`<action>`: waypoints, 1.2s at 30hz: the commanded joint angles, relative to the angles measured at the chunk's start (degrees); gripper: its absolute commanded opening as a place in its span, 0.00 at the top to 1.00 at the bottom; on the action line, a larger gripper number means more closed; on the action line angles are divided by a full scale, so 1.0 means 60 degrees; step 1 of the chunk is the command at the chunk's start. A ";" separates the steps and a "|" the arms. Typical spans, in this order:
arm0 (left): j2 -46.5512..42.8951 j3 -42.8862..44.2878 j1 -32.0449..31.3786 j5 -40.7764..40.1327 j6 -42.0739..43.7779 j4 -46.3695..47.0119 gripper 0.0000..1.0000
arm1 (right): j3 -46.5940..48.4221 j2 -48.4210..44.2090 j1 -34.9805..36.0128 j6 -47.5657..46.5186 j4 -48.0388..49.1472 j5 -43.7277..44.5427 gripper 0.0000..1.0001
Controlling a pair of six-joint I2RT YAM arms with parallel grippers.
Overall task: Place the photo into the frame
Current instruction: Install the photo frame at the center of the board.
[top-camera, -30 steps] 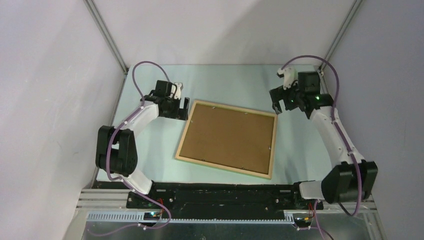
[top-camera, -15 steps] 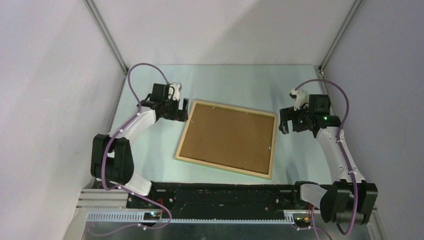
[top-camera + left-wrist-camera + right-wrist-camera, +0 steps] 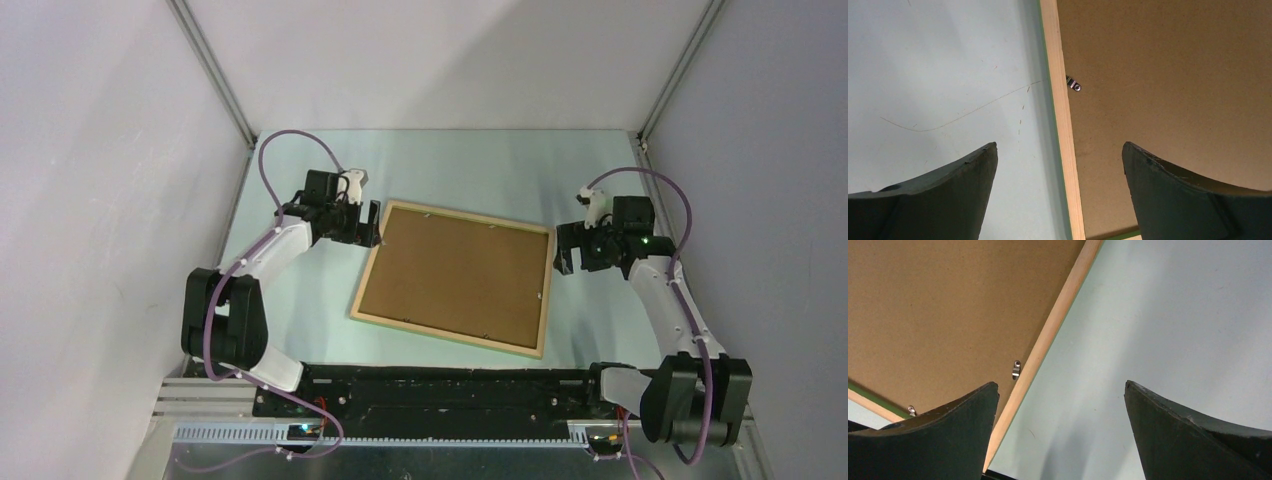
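My left gripper (image 3: 1059, 150) gapes wide over one rail of the frame (image 3: 1062, 120) — my right gripper (image 3: 1062, 386), equally spread, has the opposite rail between its fingers.

Your left arm (image 3: 272, 247) and right arm (image 3: 662, 287): both reached out, elbows outward.
Left gripper (image 3: 371, 224) and right gripper (image 3: 563, 250) face each other, low, jaws spread wide.
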 commanded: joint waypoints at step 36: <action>0.0170 0.0005 -0.0038 0.0231 0.0317 0.0278 0.06 | 0.0214 0.4069 0.2143 -0.0160 -0.0049 0.0394 0.34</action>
